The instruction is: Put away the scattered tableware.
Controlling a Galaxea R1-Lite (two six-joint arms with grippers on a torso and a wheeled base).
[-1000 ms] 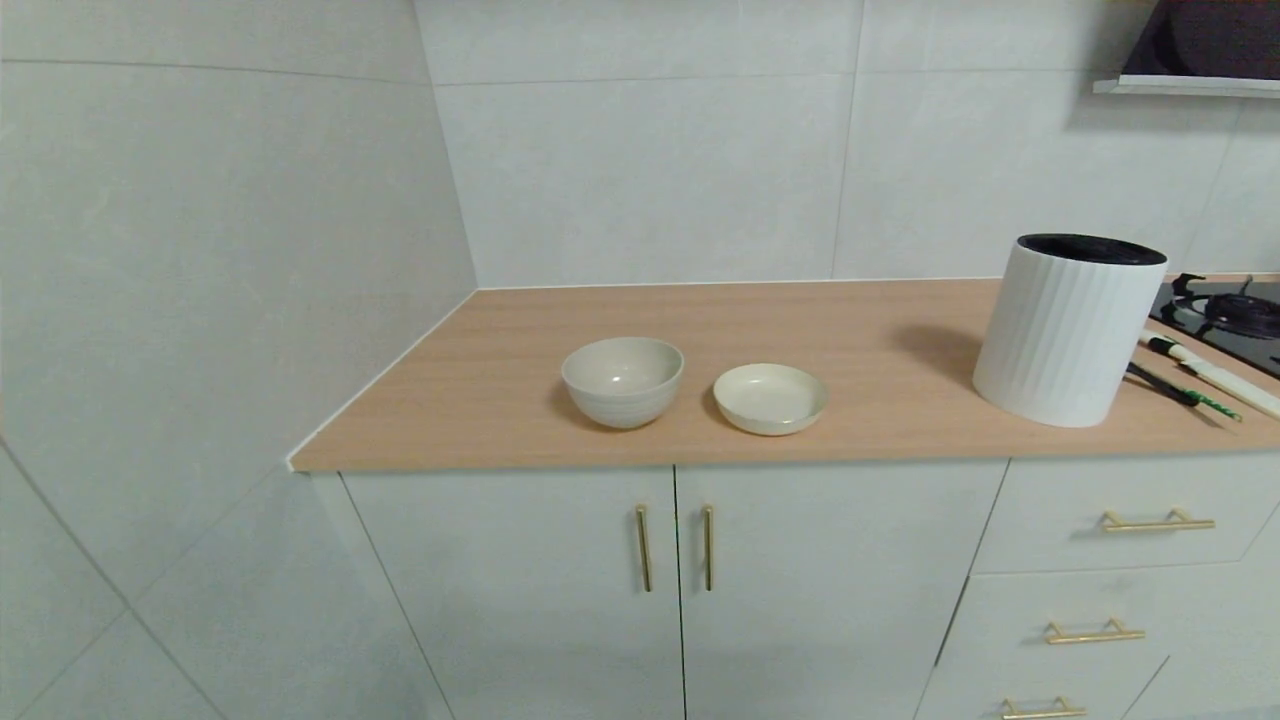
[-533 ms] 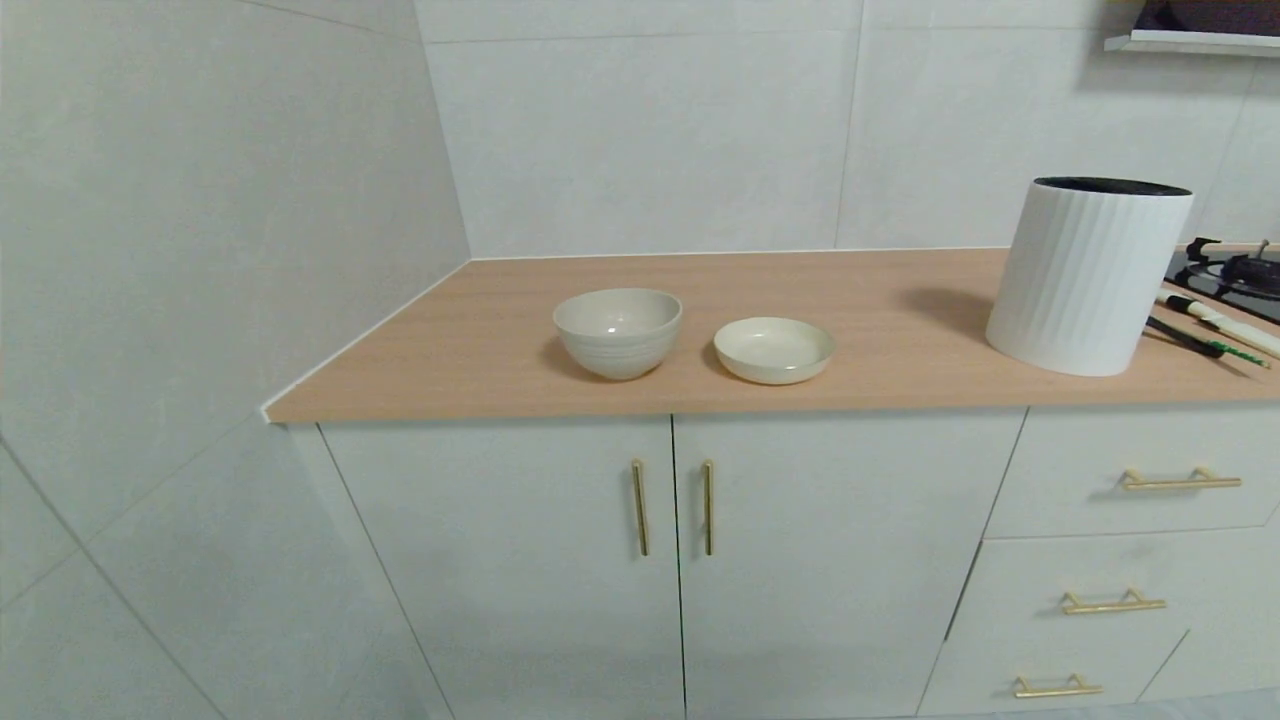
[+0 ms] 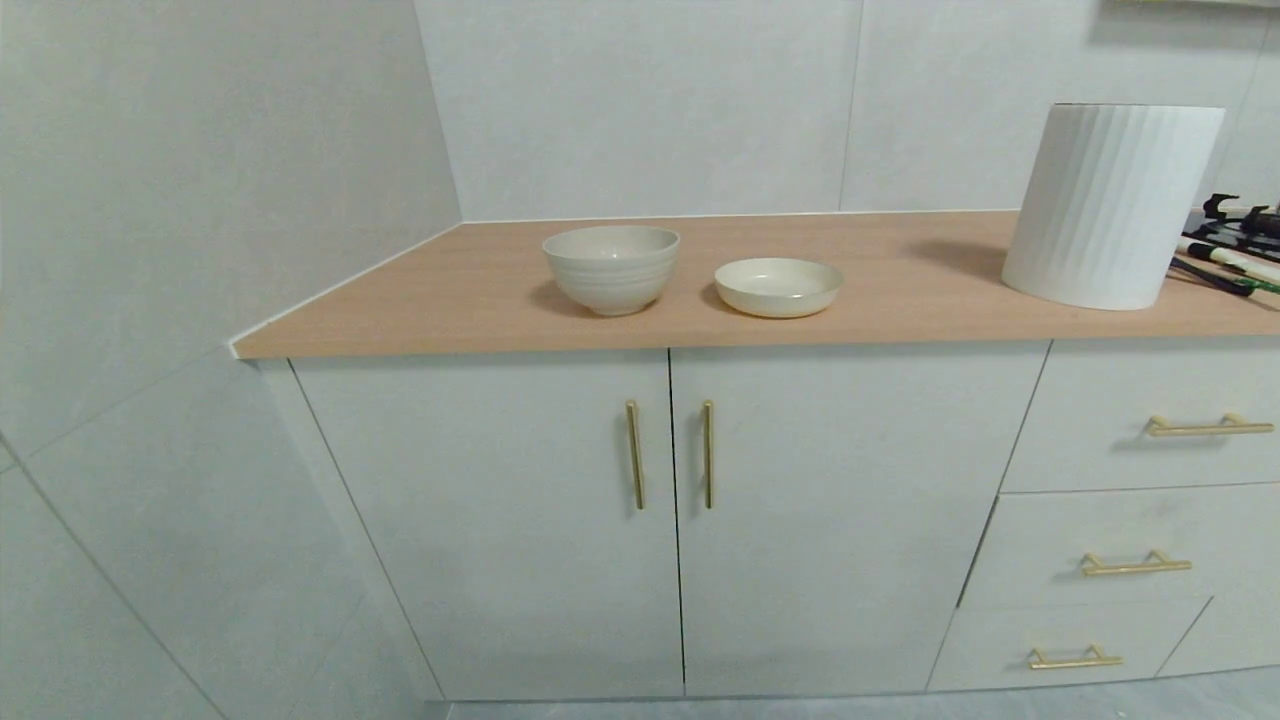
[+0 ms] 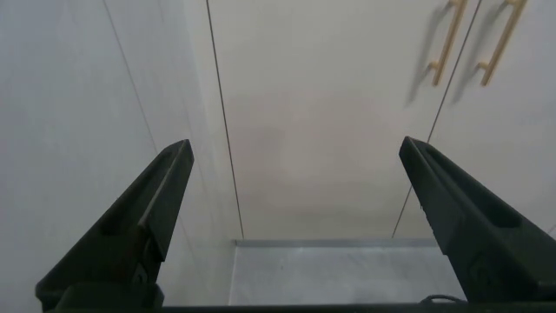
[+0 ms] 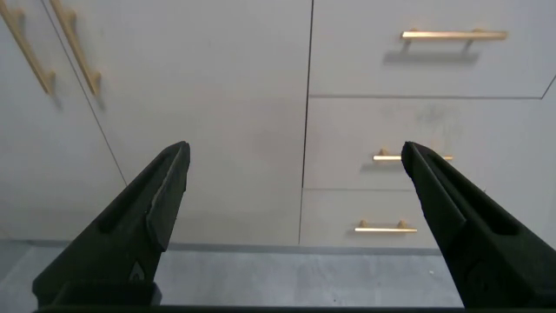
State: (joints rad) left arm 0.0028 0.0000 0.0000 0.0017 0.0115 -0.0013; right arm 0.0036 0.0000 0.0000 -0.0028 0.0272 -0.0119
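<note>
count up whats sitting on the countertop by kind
bowl: 1
shallow dish: 1
white ribbed canister: 1
utensils beside the canister: 2 that can be made out, cut off at the picture's edge
total: 5
</note>
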